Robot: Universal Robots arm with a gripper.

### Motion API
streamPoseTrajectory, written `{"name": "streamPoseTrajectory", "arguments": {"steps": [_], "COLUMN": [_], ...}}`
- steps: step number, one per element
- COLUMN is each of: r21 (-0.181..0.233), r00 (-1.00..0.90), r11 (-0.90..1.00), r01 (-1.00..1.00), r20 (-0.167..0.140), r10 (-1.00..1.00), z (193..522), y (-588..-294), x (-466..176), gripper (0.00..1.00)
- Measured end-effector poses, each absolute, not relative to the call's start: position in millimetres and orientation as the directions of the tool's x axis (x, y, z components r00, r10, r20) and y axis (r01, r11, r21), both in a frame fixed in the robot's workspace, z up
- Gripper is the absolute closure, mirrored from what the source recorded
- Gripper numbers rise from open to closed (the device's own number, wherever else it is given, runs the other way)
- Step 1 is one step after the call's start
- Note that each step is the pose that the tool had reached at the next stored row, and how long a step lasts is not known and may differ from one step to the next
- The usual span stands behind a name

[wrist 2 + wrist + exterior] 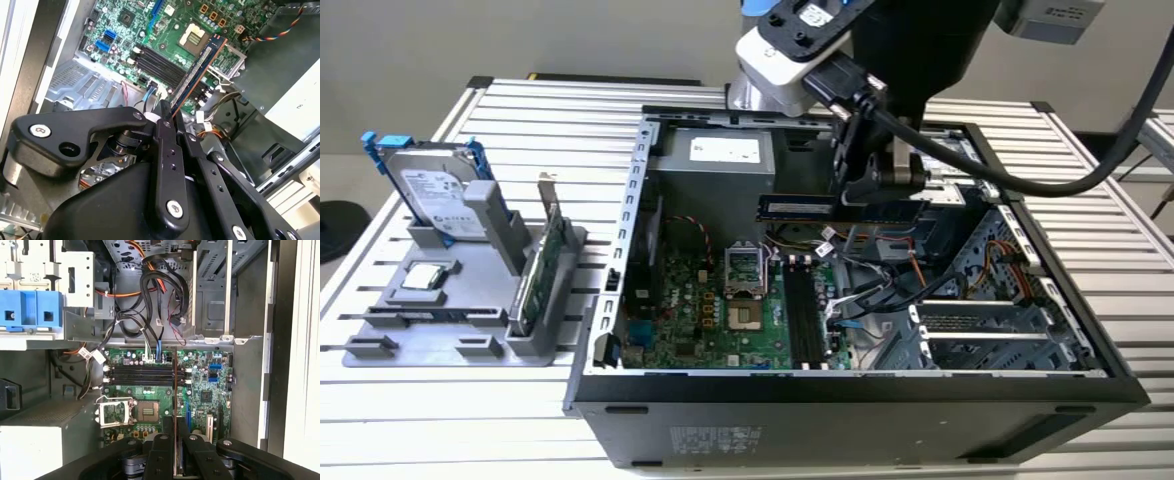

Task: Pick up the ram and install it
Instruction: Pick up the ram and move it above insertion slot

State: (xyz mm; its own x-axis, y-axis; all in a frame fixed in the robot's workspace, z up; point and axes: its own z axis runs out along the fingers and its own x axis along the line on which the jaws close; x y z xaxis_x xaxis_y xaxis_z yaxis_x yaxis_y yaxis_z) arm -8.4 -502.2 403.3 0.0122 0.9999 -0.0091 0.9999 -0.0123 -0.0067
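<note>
Claw [887, 195] clamped tight on the ram [801, 207], stick level and on edge, up above the open computer case [854, 405]! It's off the motherboard [720, 310] and turned crosswise to the black memory slots [803, 322]. Arm comes in from the far side, wrist pointing straight down. Room is tight: power supply [720, 150] on the far wall, and loose cables [881, 270] just beside the slots on the exterior view's right.

Looked like a robotics lab or workshop: ribbed metal bench [454, 440], opened computer case [854, 425] lying on it, grey parts holder [467, 325] alongside with a hard drive [434, 195], robot arm [921, 40] overhead.
</note>
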Motion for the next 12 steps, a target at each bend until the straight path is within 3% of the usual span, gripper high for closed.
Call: {"name": "streamPoseTrajectory", "arguments": {"steps": [12], "r21": [-0.007], "r00": [0.012], "r11": [-0.012], "r01": [1.000], "r20": [-0.009], "r10": [1.000], "z": [403.2], "y": [-502.2], "x": [2.3], "gripper": [1.00]}}
